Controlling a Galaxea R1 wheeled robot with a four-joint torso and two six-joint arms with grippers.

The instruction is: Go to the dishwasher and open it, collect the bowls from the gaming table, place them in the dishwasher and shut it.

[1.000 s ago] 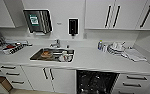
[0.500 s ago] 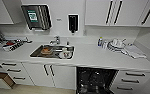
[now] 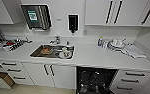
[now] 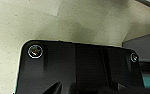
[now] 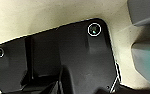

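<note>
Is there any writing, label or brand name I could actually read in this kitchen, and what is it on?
None can be read.
Dispenser on the wall: a green and white label, too blurred to read.
Wall beside it: a small dark mark, too small to read.
Bottle on the counter: any label is too small to read.
Open dishwasher: no lettering visible.

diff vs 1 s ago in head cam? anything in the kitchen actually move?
Only the camera moved: the whole view has slid a little, so the open dishwasher sits slightly differently in the picture. Nothing was taken hold of or let go. The sink, the dish rack and the stacked dishes on the counter lie as before.
</note>
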